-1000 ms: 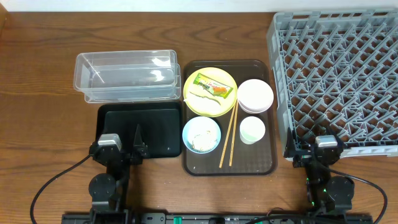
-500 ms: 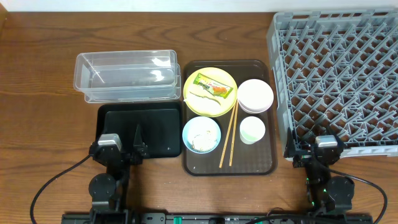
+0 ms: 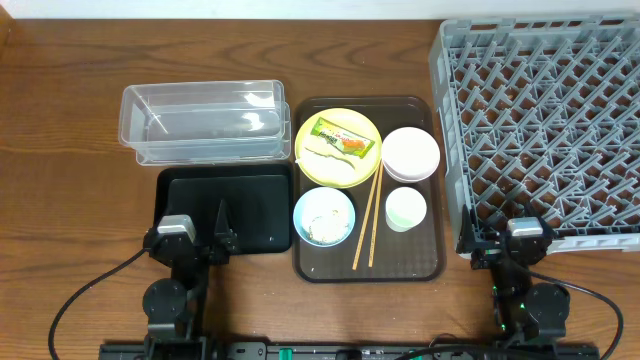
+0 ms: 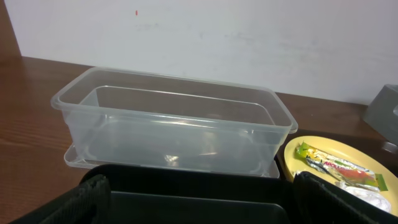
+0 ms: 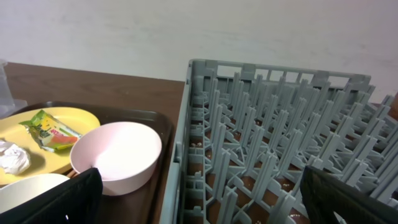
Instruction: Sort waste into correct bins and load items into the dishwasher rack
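Left hand (image 4: 198, 193) and right hand (image 5: 205, 196) are found where they were a second ago, and nothing on the wooden desk (image 3: 70, 180) has been shifted. Each hand is spread wide, with nothing held between its fingers. One small green snack wrapper with orange print (image 3: 341, 139) and one bit of white paper (image 3: 323, 154) are seen on the single yellow round plate (image 3: 347, 173). Whitish food scraps (image 3: 326, 228) are contained in one light blue bowl (image 3: 300, 210). One pale pink-white bowl (image 3: 411, 154), one small white cup (image 3: 406, 210) and two thin wooden chopsticks (image 3: 366, 222) are counted beside them, all on one flat brown serving tray (image 3: 400, 262). One clear rectangular plastic tub (image 3: 203, 122) and one shallow black tray (image 3: 255, 215) are placed to its left, one large grey lattice rack (image 3: 545, 120) to its right.
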`<state>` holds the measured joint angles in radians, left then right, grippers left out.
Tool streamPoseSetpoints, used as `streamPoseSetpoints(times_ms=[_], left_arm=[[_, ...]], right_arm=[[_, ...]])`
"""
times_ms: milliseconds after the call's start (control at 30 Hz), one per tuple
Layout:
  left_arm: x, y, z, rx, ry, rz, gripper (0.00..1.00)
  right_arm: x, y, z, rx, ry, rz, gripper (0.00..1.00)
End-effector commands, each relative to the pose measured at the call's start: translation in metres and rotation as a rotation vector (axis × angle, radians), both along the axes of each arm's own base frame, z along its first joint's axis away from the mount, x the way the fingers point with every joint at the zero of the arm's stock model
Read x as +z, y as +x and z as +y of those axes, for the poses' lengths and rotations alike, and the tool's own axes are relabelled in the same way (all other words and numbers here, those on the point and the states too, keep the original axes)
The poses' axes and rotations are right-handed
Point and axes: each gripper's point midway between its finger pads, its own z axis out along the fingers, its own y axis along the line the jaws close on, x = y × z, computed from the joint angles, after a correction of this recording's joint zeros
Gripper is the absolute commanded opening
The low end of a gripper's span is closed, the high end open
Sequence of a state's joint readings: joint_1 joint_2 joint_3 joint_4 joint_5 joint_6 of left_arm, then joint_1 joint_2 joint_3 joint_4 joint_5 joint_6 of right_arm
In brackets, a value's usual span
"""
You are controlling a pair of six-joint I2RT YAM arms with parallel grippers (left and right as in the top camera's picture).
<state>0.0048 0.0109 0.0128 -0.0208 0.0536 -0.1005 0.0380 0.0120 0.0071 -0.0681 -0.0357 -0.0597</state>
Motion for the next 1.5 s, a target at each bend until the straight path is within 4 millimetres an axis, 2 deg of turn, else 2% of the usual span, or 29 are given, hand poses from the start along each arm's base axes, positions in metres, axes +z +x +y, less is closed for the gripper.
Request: streamPoseSetpoints(times_ms=[0,133,333,533,633,767,900,967,1067,1167,1333,1467], left_arm=[[-0.013,-0.002,0.0,-0.001,-0.027,0.051,0.96],[-0.009,-0.005,0.0,0.004,-0.048,0.104,0.96],[0.01,-0.009,-0.001,0.007,-0.049,0.284,0.96],[0.038,0.0,-0.002,0.005,-0.054,0.538,0.96],[0.048,0.006,-0.012,-0.045,-0.082,0.692,0.96],[0.054,0.012,-0.015,-0.057,-0.099,0.876,0.96],[0.051,0.022,-0.022,-0.089,-0.126,0.953,0.96],[0.051,0.033,-0.033,-0.144,-0.16,0.936,0.96],[0.061,0.057,-0.057,-0.267,-0.249,0.86,0.95],[0.061,0.075,-0.072,-0.294,-0.272,0.832,0.94],[0.048,0.104,-0.11,-0.316,-0.209,0.8,0.94],[0.032,0.118,-0.151,-0.359,-0.112,0.781,0.94]], right_arm=[[0.002,0.0,0.0,-0.006,0.051,0.0,0.99],[0.005,-0.001,-0.005,-0.038,0.063,0.018,0.99],[0.026,0.0,-0.011,-0.08,0.112,0.104,0.99],[0.037,0.011,-0.01,-0.093,0.091,0.343,0.99],[0.039,0.02,-0.009,-0.1,0.076,0.478,0.99],[0.04,0.031,-0.009,-0.109,0.058,0.649,0.99],[0.039,0.042,-0.008,-0.112,0.05,0.753,0.99],[0.035,0.047,-0.007,-0.107,0.051,0.782,0.99],[0.033,0.049,-0.005,-0.098,0.054,0.798,0.99],[0.034,0.049,-0.005,-0.098,0.054,0.794,0.99],[0.034,0.05,-0.005,-0.098,0.054,0.792,0.99],[0.034,0.05,-0.005,-0.098,0.054,0.792,0.99]])
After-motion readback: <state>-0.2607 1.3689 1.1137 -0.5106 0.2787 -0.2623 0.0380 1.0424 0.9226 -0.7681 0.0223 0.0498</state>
